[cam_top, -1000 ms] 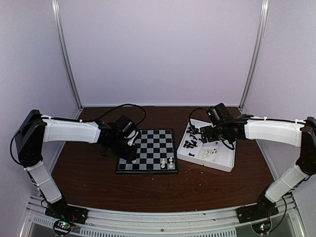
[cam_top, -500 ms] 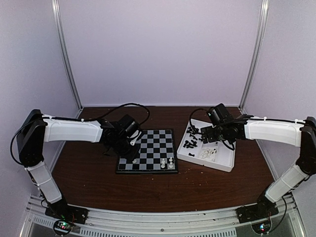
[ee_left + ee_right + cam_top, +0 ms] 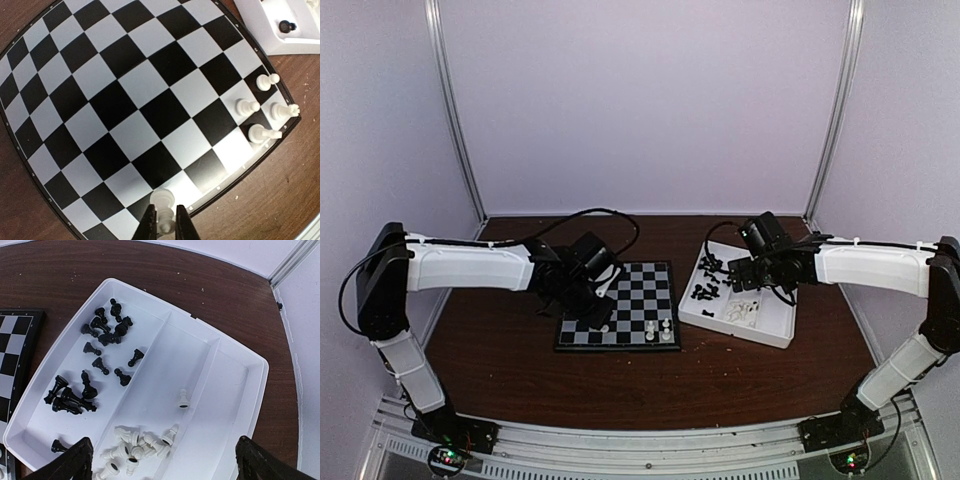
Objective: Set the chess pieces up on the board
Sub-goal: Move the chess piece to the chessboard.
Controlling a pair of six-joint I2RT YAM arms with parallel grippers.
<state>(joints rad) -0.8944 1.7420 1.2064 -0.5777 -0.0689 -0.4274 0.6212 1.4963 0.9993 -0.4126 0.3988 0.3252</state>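
The board (image 3: 625, 300) lies flat at the table's middle, and it fills the left wrist view (image 3: 125, 95). My left gripper (image 3: 165, 226) is shut on the top of a white chess piece (image 3: 164, 200), base down over the board's near row; from above the gripper (image 3: 603, 322) sits at the near-left part. Whether the base touches the square I cannot tell. Several white pieces (image 3: 263, 133) stand at the near-right corner (image 3: 658, 328). My right gripper (image 3: 164, 445) hangs open above loose white pieces (image 3: 137, 445) in the tray, gripping nothing. Black pieces (image 3: 100, 335) lie in the tray's left compartment.
The white divided tray (image 3: 235, 390) stands right of the board (image 3: 785, 325); its right compartment holds nothing. One white pawn (image 3: 183, 399) lies apart in the middle compartment. A tray corner (image 3: 272, 45) shows in the left wrist view. Walls close in the back and sides.
My left gripper closed on the white piece and shifted right along the board's near edge. The right arm stayed put, jaws wide.
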